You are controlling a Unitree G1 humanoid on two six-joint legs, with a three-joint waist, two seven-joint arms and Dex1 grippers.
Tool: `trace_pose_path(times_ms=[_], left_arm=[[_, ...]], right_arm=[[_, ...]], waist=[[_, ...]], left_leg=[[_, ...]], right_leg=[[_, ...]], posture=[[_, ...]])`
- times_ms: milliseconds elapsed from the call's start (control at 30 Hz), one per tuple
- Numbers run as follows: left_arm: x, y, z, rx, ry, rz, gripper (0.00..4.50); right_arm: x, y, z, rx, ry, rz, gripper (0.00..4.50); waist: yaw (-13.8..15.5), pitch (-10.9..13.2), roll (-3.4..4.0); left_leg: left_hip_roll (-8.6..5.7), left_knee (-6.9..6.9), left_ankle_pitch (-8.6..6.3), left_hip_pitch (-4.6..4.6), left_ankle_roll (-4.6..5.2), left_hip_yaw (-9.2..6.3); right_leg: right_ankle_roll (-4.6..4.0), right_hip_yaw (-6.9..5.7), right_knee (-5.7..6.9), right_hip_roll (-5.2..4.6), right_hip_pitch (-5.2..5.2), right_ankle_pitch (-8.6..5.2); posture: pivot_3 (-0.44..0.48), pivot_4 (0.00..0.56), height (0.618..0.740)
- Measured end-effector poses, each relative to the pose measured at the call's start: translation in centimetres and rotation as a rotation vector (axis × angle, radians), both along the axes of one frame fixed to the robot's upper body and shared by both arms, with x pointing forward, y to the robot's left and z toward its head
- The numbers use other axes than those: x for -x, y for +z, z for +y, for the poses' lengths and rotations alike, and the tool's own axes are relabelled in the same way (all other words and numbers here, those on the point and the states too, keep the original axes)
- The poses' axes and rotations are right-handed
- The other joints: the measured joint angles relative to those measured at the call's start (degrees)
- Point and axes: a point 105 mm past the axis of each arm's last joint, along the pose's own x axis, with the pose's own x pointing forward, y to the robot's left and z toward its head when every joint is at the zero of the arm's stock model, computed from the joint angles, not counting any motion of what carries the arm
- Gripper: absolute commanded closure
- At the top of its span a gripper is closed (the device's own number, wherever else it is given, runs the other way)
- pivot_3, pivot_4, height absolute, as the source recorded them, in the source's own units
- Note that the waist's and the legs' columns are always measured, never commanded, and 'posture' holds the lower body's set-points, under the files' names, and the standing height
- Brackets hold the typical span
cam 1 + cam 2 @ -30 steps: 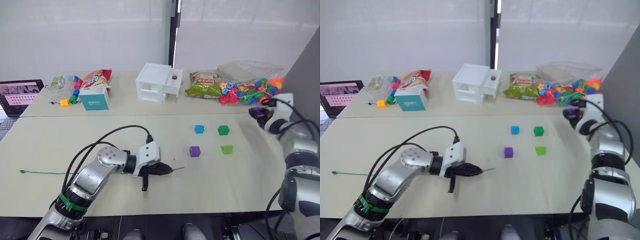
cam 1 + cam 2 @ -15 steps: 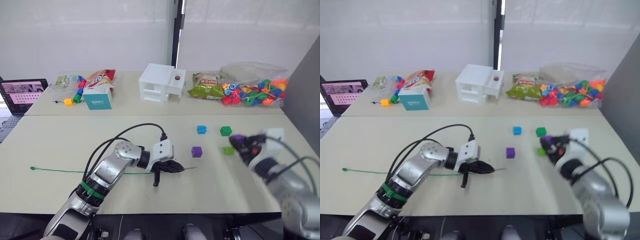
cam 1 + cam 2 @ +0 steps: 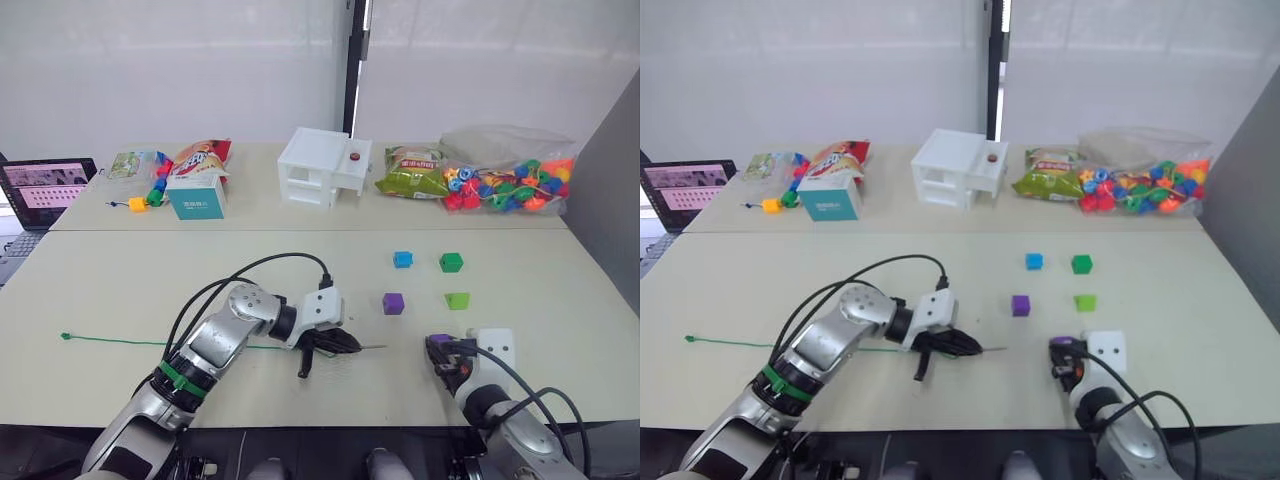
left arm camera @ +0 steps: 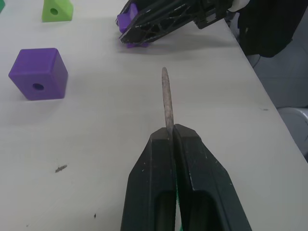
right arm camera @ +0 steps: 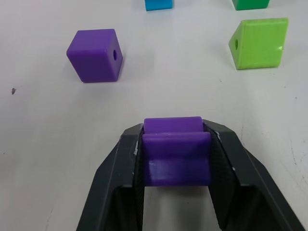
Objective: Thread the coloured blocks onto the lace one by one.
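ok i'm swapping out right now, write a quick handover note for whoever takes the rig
Left gripper: shut on the lace, its dark stiff tip sticking out toward the right gripper; the green cord trails across the table to its knot.
Right gripper: shut on a purple block, low over the table near the tip.
On the table: second purple block, blue block, dark green block, light green block.
Done: nothing threaded yet.
Left: slide the held block onto the tip, then the other four one by one.
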Motion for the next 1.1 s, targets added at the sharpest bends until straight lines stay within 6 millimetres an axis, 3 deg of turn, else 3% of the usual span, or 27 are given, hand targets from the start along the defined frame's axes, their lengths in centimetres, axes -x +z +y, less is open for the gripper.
trace_pose_path(times_ms=[67,133,267,367,467,600,767,933,1100], left_arm=[[0.1,-0.2,0.2,-0.004,0.004,0.003,4.50],[0.2,-0.2,0.2,-0.006,0.004,0.001,4.50],[0.3,-0.2,0.2,-0.003,0.009,-0.005,4.50],[0.6,-0.5,0.2,0.004,0.012,-0.002,4.50],[0.9,-0.8,0.2,0.006,0.023,0.008,4.50],[1.0,-0.9,0.2,0.014,0.035,0.009,4.50],[1.4,-0.4,-0.2,0.032,0.047,-0.002,4.50],[1.6,-0.1,-0.4,0.040,0.055,0.002,4.50],[1.7,0.3,-0.8,0.048,0.057,-0.004,4.50]], right_arm=[[0.2,-0.1,0.0,-0.014,-0.002,0.003,3.31],[0.4,-0.2,-0.1,-0.026,0.000,0.008,2.24],[1.0,0.0,-0.2,-0.049,0.055,0.049,0.90],[1.3,1.7,-1.3,-0.006,0.148,0.043,0.01],[1.0,4.9,-3.8,0.104,0.232,0.017,0.01],[0.3,8.7,-3.7,0.235,0.471,0.002,0.01],[0.6,9.2,-3.2,0.628,0.889,0.171,0.01],[-1.3,9.8,-3.5,0.870,1.062,0.172,0.01],[-3.1,7.6,-2.4,0.975,1.201,0.200,0.01]], waist=[[0.1,0.0,0.00],[0.2,0.0,0.00],[0.4,0.0,0.00],[0.3,0.0,0.00],[0.4,0.0,-0.02],[0.2,0.0,-0.05],[0.4,0.0,-0.11],[0.4,0.1,-0.15],[0.3,0.1,-0.15]], left_leg=[[0.00,0.00,0.00,0.00,0.00,-0.01],[0.00,0.00,0.00,0.00,0.00,-0.03],[0.00,0.00,0.00,-0.02,0.00,-0.03],[-0.01,0.00,0.00,-0.01,0.00,-0.01],[-0.01,0.01,0.00,0.00,0.01,0.00],[0.09,0.00,-0.01,0.01,0.03,-0.03],[0.06,0.03,-0.02,0.00,0.04,0.04],[0.06,0.07,-0.02,-0.04,0.04,0.10],[0.06,0.06,-0.01,-0.08,0.03,0.11]], right_leg=[[0.00,0.00,-0.01,0.00,0.00,0.00],[0.00,-0.01,-0.01,0.00,0.01,0.00],[0.00,-0.01,-0.03,0.00,0.01,0.00],[0.00,-0.01,-0.08,-0.01,0.07,0.00],[0.00,-0.01,-0.11,0.00,0.11,0.00],[-0.01,-0.01,-0.12,0.14,0.16,-0.01],[0.03,-0.03,-0.21,0.07,0.21,-0.02],[0.03,-0.01,-0.26,0.02,0.15,-0.02],[0.03,-0.01,-0.22,0.00,0.07,-0.02]], posture=[[0.000,0.150,0.740],[0.000,0.150,0.740],[0.000,0.150,0.740],[0.000,0.150,0.740],[0.000,0.150,0.740],[0.000,0.150,0.740],[0.000,0.150,0.740],[0.000,0.150,0.740],[0.000,0.150,0.740]])
